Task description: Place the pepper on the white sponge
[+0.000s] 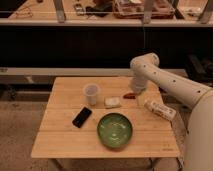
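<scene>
The small dark red pepper [129, 95] lies on the wooden table [65, 130], just right of the off-white sponge [112, 102] and apart from it. My gripper [136, 90] hangs at the end of the white arm, right over the pepper's right end near the table's back right.
A clear plastic cup [91, 93] stands left of the sponge. A black phone [82, 117] lies front left of it. A green bowl [115, 129] sits near the front middle. A white oblong packet [159, 109] lies at the right edge. Dark shelving runs behind the table.
</scene>
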`<action>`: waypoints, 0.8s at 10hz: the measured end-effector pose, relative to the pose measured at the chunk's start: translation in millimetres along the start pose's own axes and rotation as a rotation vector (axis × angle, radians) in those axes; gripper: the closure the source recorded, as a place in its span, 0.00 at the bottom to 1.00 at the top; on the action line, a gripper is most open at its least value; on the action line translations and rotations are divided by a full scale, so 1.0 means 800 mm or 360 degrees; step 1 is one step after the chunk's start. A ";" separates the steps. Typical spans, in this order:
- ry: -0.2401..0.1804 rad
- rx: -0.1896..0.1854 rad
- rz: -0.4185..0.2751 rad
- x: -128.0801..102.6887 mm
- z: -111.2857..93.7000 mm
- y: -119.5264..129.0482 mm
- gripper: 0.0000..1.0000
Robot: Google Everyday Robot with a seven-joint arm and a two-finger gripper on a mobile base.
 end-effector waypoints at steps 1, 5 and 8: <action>0.0000 0.0000 0.0000 0.000 0.000 0.000 0.20; 0.0000 0.0000 0.0000 0.000 0.000 0.000 0.20; -0.0019 0.0031 0.0018 0.006 0.007 -0.012 0.20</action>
